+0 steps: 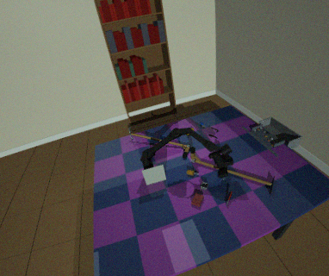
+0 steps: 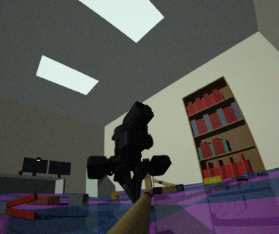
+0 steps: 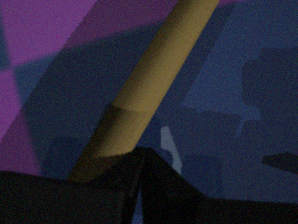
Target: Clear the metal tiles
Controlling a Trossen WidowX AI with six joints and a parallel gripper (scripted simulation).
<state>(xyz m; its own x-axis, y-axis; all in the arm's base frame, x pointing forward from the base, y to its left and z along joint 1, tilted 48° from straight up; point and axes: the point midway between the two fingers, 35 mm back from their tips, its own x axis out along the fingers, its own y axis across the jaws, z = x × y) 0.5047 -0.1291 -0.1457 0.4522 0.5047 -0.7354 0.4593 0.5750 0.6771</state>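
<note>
A long scraper with a wooden handle [image 1: 248,177] [image 2: 135,216] [image 3: 165,62] and a dark cross head [image 1: 271,185] lies across the checkered table. My gripper [image 1: 222,175] [image 2: 134,199] [image 3: 142,151] is shut and empty, pointing down close beside the handle. In the wrist view its fingertips overlap the handle's edge; whether they touch it I cannot tell. The grey catch box [image 1: 282,128] is at the table's far right edge in the top view. Small pieces show around it, too small to tell apart. The steel plate's outline is unclear.
A second wooden stick [image 1: 146,137] lies behind the arm. Around the gripper are a yellow item [image 1: 190,172] [image 2: 115,195], a grey block [image 1: 204,185] [image 2: 79,199], a reddish block [image 1: 197,198] [image 2: 46,199] and a red-armed item [image 1: 228,197] [image 2: 20,213]. A white square [image 1: 154,174] is by the arm's base.
</note>
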